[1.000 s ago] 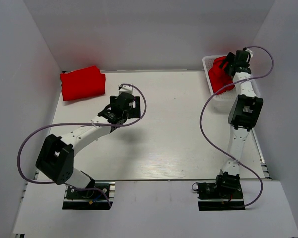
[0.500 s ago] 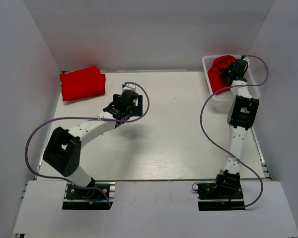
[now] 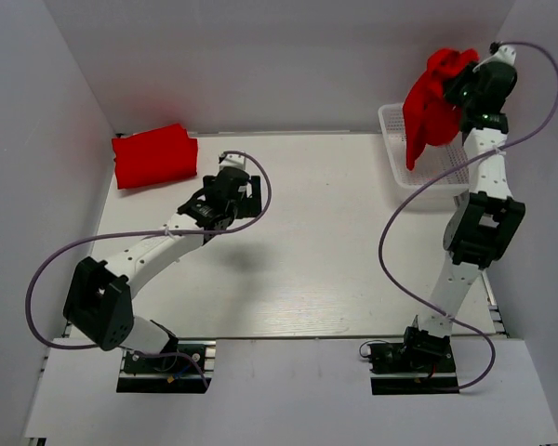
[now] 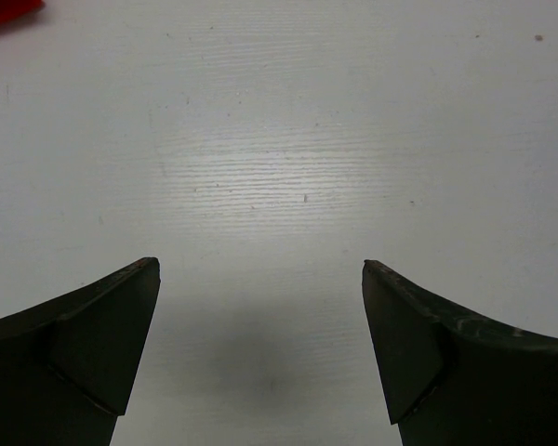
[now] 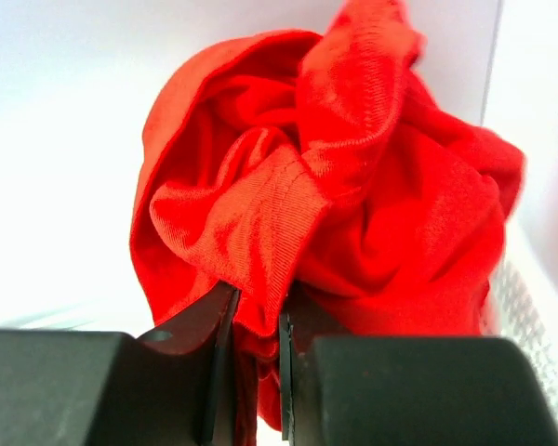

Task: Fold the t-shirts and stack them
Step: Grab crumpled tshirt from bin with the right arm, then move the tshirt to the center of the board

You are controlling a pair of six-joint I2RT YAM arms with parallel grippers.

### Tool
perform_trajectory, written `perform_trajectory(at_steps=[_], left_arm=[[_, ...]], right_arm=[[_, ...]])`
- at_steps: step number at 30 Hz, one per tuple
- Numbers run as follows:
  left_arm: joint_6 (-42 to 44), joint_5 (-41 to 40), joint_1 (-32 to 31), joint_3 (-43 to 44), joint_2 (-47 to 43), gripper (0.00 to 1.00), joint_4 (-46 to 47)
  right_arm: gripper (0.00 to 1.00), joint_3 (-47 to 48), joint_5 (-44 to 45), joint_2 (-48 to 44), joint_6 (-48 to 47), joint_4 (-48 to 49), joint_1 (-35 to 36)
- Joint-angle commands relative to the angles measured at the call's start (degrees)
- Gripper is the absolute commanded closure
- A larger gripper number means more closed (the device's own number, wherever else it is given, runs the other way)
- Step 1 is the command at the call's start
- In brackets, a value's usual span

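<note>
A crumpled red t-shirt (image 3: pixel 430 107) hangs in the air above the white mesh basket (image 3: pixel 437 172) at the back right. My right gripper (image 3: pixel 465 88) is shut on a fold of its cloth (image 5: pixel 260 279); the bunched shirt (image 5: pixel 353 186) fills the right wrist view. A second red t-shirt (image 3: pixel 153 155) lies folded at the back left corner of the table; a sliver of it (image 4: pixel 5 9) shows in the left wrist view. My left gripper (image 3: pixel 212 209) hovers over bare table with its jaws wide open and nothing between them (image 4: pixel 260 279).
White walls close in the table (image 3: pixel 307 260) on the left, back and right. The right arm's cable (image 3: pixel 539 84) loops near the right wall. The left arm's cable (image 3: pixel 260 190) arcs beside the left gripper.
My right gripper dipped into the basket, closed on the red t-shirt and lifted it high above the basket. The left arm shifted slightly and stayed open.
</note>
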Motion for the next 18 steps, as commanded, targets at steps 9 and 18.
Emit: perform_trajectory(at_steps=[9, 18], left_arm=[[-10.2, -6.7, 0.2, -0.4, -8.0, 0.00, -13.4], [-22.0, -9.2, 1.3, -0.8, -8.8, 0.00, -27.6]], right_arm=[[1.00, 10.7, -16.9, -13.0, -16.8, -15.9, 9.5], [1.00, -2.4, -17.4, -19.2, -18.1, -17.8, 25.8]])
